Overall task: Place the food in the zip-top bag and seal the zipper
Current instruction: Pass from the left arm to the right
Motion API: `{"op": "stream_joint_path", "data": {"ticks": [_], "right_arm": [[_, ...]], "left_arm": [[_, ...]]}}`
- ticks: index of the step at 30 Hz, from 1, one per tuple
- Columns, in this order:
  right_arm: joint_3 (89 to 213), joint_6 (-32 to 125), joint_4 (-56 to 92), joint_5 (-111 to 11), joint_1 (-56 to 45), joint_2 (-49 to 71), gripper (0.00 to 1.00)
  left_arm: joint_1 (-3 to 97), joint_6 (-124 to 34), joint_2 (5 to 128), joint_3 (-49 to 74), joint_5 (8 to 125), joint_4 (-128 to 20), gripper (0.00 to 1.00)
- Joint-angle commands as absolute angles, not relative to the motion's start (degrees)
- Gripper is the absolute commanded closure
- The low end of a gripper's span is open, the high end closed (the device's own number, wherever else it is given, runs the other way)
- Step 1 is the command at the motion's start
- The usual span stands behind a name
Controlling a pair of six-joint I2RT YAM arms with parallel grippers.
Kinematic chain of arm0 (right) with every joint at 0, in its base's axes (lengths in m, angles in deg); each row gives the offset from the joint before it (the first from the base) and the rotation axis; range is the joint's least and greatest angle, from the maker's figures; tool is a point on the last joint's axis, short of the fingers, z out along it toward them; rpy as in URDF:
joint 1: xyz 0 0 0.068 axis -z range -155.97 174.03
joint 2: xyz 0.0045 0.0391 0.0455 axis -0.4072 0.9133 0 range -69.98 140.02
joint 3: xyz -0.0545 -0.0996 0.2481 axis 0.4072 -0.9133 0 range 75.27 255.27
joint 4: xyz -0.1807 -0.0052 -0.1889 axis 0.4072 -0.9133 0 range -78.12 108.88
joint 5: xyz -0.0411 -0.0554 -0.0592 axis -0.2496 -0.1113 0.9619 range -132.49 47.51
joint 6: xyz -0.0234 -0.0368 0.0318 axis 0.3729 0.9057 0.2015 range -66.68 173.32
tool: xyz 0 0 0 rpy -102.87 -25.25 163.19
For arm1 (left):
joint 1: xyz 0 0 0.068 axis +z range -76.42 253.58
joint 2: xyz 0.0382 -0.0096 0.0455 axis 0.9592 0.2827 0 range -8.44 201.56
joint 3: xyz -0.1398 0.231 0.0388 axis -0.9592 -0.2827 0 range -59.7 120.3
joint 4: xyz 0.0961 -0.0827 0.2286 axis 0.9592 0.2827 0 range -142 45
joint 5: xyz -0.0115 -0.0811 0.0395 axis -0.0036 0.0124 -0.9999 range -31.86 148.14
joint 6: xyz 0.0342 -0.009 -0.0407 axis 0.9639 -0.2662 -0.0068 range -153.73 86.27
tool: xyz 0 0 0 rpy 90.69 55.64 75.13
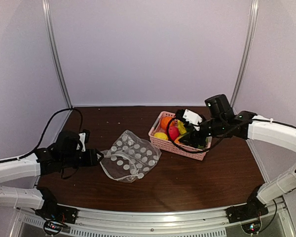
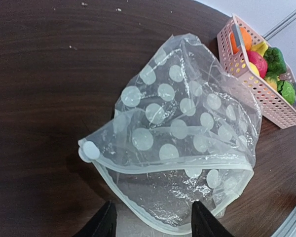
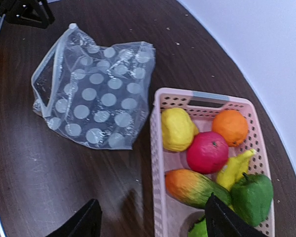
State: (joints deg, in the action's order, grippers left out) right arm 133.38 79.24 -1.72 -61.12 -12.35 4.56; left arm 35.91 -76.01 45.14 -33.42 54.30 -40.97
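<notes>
Desk: dark brown wood grain, a few pale crumbs toward the far edge. Zip-top bag lies crumpled about mid-desk, left of the basket and apart from it; soft clear film, glossy creases, white round dots. Its mouth gapes toward my left claw. The zipper runs as a thin whitish ribbed strip along that mouth, ending at a small round white slider tab. My left claw's 2 black fingers stand apart, low at the desk's left side, with the bag's lower lip lying between them; I cannot tell whether they touch it. My right claw hangs over the basket toward the desk's right edge, fingers spread wide, gripping nothing. Basket is pink plastic lattice, rectangular, with a slotted handle at its end wall. All the food sits inside it: a bumpy yellow lemon, a dimpled orange ball, a smooth red apple, a curved yellow banana, a lobed green vegetable, and 1 tapered piece shading orange to green. The bag holds no food.
</notes>
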Motion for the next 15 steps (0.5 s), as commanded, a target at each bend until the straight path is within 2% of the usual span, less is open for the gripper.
{"op": "stream_joint_path", "data": {"ticks": [1, 7, 15], "right_arm": [[140.1, 79.7, -7.0, -60.7, -21.2, 13.0, 0.3], [149.2, 74.7, -5.7, -58.5, -31.5, 23.7, 0.29], [163.9, 66.4, -5.8, -56.2, -36.1, 41.2, 0.29]], "left_arm": [[33.2, -83.3, 49.6, -34.4, 53.7, -43.5, 0.48], [32.2, -92.7, 51.5, -35.8, 50.7, -41.7, 0.53], [32.0, -96.2, 56.5, -36.9, 50.5, -46.1, 0.54]]}}
